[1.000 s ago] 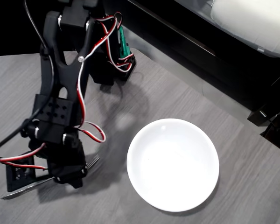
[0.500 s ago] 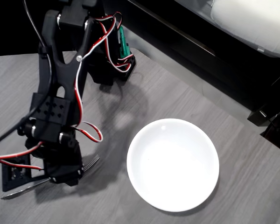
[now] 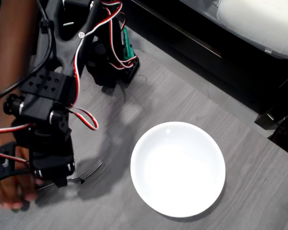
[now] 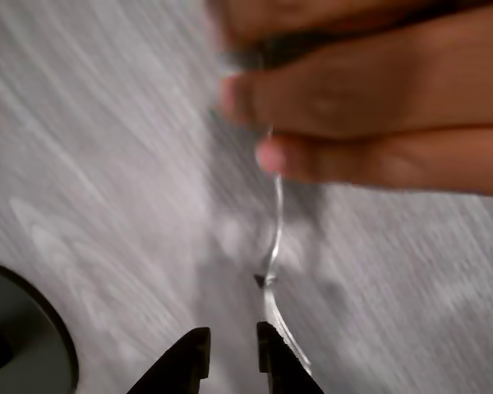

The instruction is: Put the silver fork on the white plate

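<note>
A person's hand at the fork's handle, the tool over the fork, the plate off to the right.

In the overhead view a hand lies at the left edge; the tool hangs beside it, and the silver fork rests on the grey surface, tines toward the white plate. In the wrist view the tool's jaws stand slightly apart beside the fork, clasping nothing.

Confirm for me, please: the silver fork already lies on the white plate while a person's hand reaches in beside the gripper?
Not quite: the silver fork lies on the grey table, left of the white plate, as the overhead view shows. A person's hand does reach in beside the gripper.
</note>
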### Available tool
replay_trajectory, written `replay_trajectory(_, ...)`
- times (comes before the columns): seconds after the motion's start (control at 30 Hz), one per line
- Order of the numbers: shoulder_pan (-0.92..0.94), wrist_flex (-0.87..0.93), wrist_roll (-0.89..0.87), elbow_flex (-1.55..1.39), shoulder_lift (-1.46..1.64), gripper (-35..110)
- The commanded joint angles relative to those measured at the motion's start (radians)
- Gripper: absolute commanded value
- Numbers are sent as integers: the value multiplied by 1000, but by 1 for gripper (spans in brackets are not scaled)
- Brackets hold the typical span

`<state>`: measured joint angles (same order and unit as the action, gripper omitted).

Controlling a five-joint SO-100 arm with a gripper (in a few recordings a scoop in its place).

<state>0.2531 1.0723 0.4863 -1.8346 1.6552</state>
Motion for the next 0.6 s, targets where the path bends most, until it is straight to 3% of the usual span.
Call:
replay_trajectory(0.0,-5,8,3,46,49,5)
replay_trajectory(0.3,-3,5,8,44,-11,5)
replay_trajectory(0.57,-23,-9,60,-26,-67,15)
